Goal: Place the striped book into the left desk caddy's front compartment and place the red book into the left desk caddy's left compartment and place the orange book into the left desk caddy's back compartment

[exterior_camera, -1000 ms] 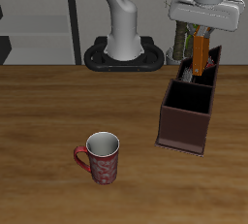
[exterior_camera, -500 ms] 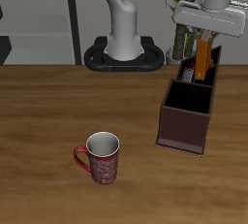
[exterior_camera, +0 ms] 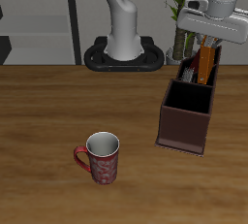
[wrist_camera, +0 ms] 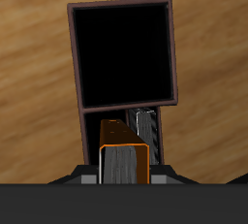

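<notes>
Moved since a second ago: the gripper (exterior_camera: 207,42) has come down slightly, and the orange book (exterior_camera: 204,63) it carries is still over the far end of the left desk caddy (exterior_camera: 186,121), leaning a little.
Gripper: closed on the orange book's upper end; the exterior view shows the fingers at the book's top.
Orange book: lower edge at about the level of the caddy's rim at the back slots; whether it is already inside cannot be told from the exterior view.
Wrist view adds: the orange book (wrist_camera: 123,160) seen end-on, pale page block inside an orange cover, just above the narrow slots; beside it a striped book (wrist_camera: 146,131) stands in a slot.
Wrist view also: the caddy's large square section (wrist_camera: 124,53) looks black inside.
Exterior view adds: a red patterned mug (exterior_camera: 100,157) stands well apart from the caddy, nearer the table's front edge, on the wooden table (exterior_camera: 58,112).
</notes>
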Motion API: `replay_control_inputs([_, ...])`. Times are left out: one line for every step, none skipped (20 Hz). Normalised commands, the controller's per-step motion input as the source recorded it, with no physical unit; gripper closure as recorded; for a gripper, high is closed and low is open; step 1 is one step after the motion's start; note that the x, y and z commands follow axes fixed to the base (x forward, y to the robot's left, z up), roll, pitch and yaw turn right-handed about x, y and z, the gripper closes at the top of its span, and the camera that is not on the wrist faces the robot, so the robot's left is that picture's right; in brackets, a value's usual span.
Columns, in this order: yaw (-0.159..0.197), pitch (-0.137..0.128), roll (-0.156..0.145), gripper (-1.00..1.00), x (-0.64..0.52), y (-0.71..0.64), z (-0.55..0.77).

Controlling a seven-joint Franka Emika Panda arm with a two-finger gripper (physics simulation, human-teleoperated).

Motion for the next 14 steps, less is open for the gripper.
replay_control_inputs([0.013,-0.004,0.013,1.00,0.01,0.05,-0.07])
replay_control_inputs([-0.028,0.001,-0.029,1.00,0.01,-0.06,-0.07])
replay_control_inputs([0.001,-0.009,-0.006,1.00,0.02,-0.05,-0.04])
replay_control_inputs([-0.022,-0.013,-0.029,1.00,0.04,-0.10,-0.11])
replay_control_inputs([-0.088,-0.004,-0.044,1.00,0.09,-0.10,-0.22])
replay_control_inputs([-0.021,-0.001,-0.031,1.00,0.03,-0.01,-0.07])
replay_control_inputs([0.019,-0.001,0.038,1.00,0.08,0.07,-0.11])
replay_control_inputs([-0.010,0.002,-0.012,1.00,0.06,-0.01,-0.05])
replay_control_inputs([-0.018,-0.005,-0.011,1.00,0.05,0.00,-0.07])
replay_control_inputs([-0.026,-0.001,-0.006,1.00,0.04,-0.04,-0.09])
replay_control_inputs([-0.034,0.020,-0.008,1.00,0.01,-0.05,-0.10])
replay_control_inputs([-0.004,0.011,-0.002,1.00,0.01,0.05,-0.14])
replay_control_inputs([-0.016,0.031,0.010,1.00,0.00,0.08,-0.18])
replay_control_inputs([-0.002,0.025,0.038,1.00,0.00,0.10,-0.19])
